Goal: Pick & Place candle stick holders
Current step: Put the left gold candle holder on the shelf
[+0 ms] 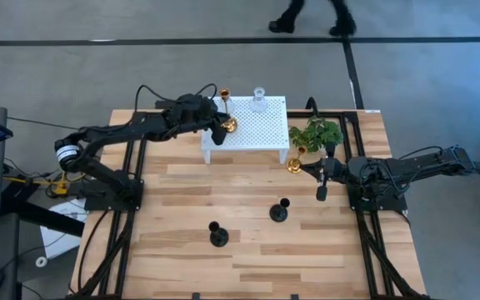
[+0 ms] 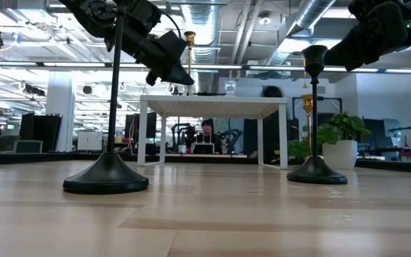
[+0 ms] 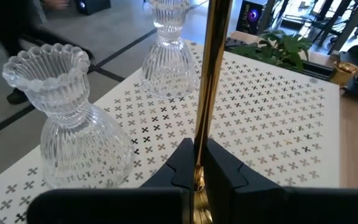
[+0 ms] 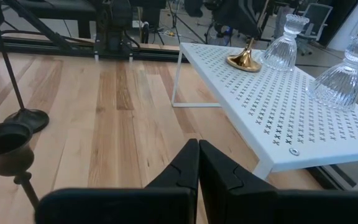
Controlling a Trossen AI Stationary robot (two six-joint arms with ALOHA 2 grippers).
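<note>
From above, the left tool (image 1: 221, 127) sits over the left end of the white rack (image 1: 252, 133), its fingers clamped on the stem of a gold candle holder (image 1: 227, 125). A clear glass holder (image 1: 258, 100) stands at the rack's far edge. The right tool (image 1: 322, 192) lies over the bench (image 1: 182, 208) just right of the rack, fingers pressed together and holding nothing; a second gold holder (image 1: 295, 165) and a green plant (image 1: 317, 132) are close by it. Two black holders (image 1: 217, 235) stand well apart on the near bench.

At bench height, both black holders (image 2: 106, 175) stand upright before the rack (image 2: 212, 107).

The left wrist view shows the fingers (image 3: 225, 171) pinching the gold stem (image 3: 209, 81), with two glass holders (image 3: 67, 124) on the rack behind.

The right wrist view shows its closed fingers (image 4: 219, 171) aimed toward the rack (image 4: 278, 124).
</note>
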